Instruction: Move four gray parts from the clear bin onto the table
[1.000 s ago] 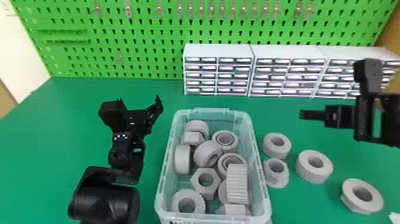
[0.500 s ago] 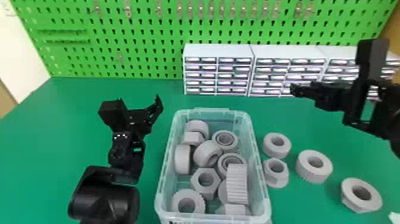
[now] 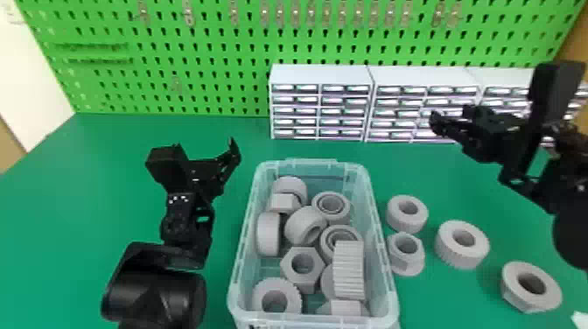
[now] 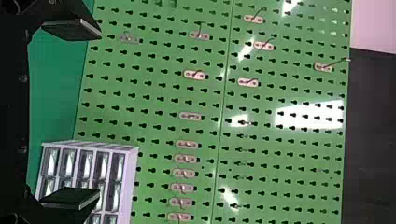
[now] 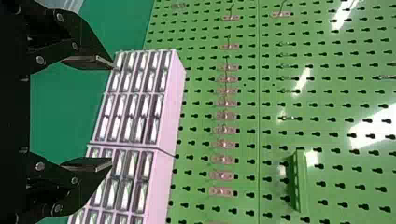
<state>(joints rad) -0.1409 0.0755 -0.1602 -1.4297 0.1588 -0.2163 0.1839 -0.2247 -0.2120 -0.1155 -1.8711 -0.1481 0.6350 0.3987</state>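
In the head view the clear bin (image 3: 245, 253) holds several gray parts, among them a hex nut (image 3: 302, 267) and a ribbed ring (image 3: 348, 269). On the table right of the bin lie a ring (image 3: 407, 214), a flanged nut (image 3: 405, 254), a wider ring (image 3: 462, 245) and another flanged nut (image 3: 530, 287). My left gripper (image 3: 234, 153) stands parked left of the bin; in its wrist view the left gripper (image 4: 84, 114) is open and holds nothing. My right gripper (image 3: 442, 120) is raised at the right, far from the parts; in its wrist view the right gripper (image 5: 112, 116) is open and holds nothing.
White drawer cabinets (image 3: 321, 74) stand along the back of the green table (image 3: 87, 175), in front of a green pegboard (image 3: 210, 87). A white scrap (image 3: 579, 321) shows at the bottom right corner.
My right arm has swung up, its gripper rising from over the table to in front of the cabinets. The left arm, bin and parts have kept their places.
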